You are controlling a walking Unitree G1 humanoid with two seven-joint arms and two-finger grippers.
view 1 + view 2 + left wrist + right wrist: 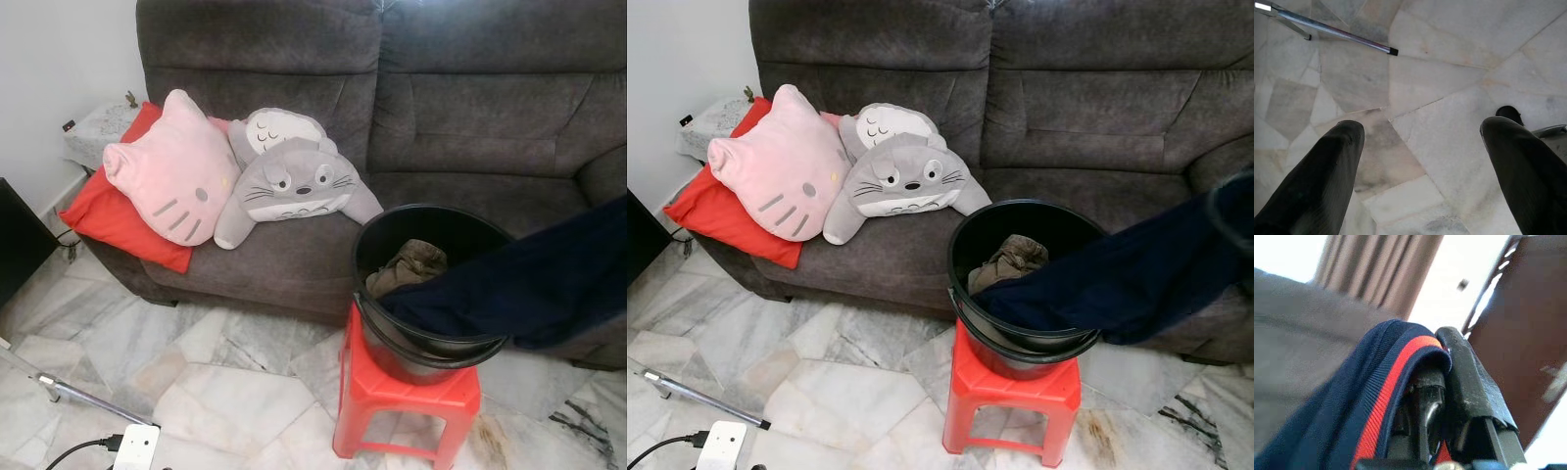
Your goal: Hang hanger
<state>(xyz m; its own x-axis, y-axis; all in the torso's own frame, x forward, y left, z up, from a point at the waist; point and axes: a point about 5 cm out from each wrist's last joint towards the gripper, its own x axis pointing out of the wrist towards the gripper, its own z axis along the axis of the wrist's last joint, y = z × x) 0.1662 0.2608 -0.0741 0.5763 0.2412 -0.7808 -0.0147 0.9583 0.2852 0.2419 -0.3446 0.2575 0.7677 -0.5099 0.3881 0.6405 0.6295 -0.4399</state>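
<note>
A dark grey sofa [392, 117] stands against a white wall on a floor of pale marble slabs [225, 382]. On its seat lean a pink cat-face cushion [171, 166], a red cushion [118, 211] behind that, and a grey soft toy [289, 181] just beside them.

In front of the sofa a red plastic stool [407, 397] carries a black bucket [392, 348]. Inside the bucket lies a crumpled olive-brown piece of clothing [407, 264]. A dark navy garment [519, 284] hangs over the bucket's rim, one end inside and the rest stretching up and away toward the robot's right.

In the right wrist view the right gripper [1440, 382] has its black fingers closed on a ribbed navy edge of that garment with a red stripe. No hanger can be made out.

The left gripper [1420, 142] hangs over the marble floor with its two fingers spread wide apart and nothing between them. A metal rod [1332, 32] lies on the floor near it, and a white power strip [135, 446] sits close by.
</note>
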